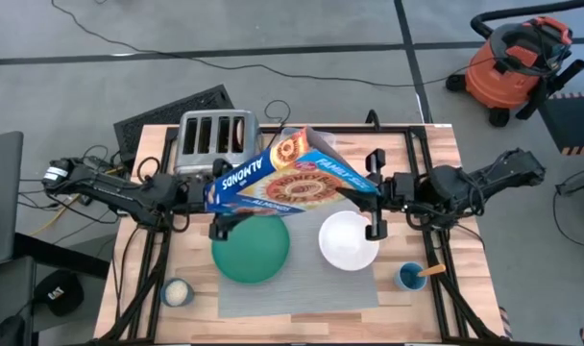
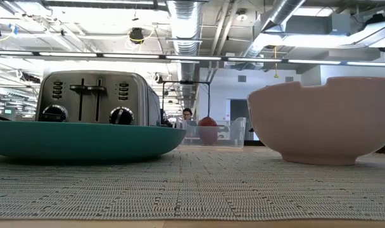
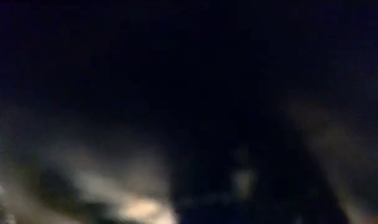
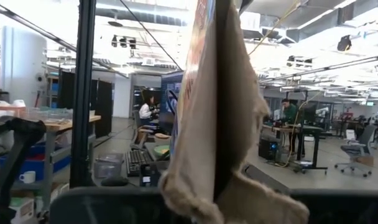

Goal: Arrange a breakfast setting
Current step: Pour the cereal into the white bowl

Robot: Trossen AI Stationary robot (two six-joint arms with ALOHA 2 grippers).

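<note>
Both dark arms reach in over the middle of the wooden slat table and hold a blue family-size cereal box up in the air between them, tilted, above the back of the grey woven rectangular placemat. The left gripper has its fingers spread wide around the box's left end. The right gripper is pressed together on the opened top of the box at its right end; in the right wrist view a torn tan cardboard flap fills the middle of the picture.

On the placemat, the round teal-green plate lies on the left part and the smaller white bowl sits to its right, close but apart. In the low view the plate and the bowl both rest flat on the weave, and a small dark-red fruit sits in a clear plastic tub behind them.

The chrome four-slot toaster stands at the table's back left corner. A small blue cup is just off the mat's right edge, and a small clear round container sits near the front left.

The left wrist view is too dark to read anything.
</note>
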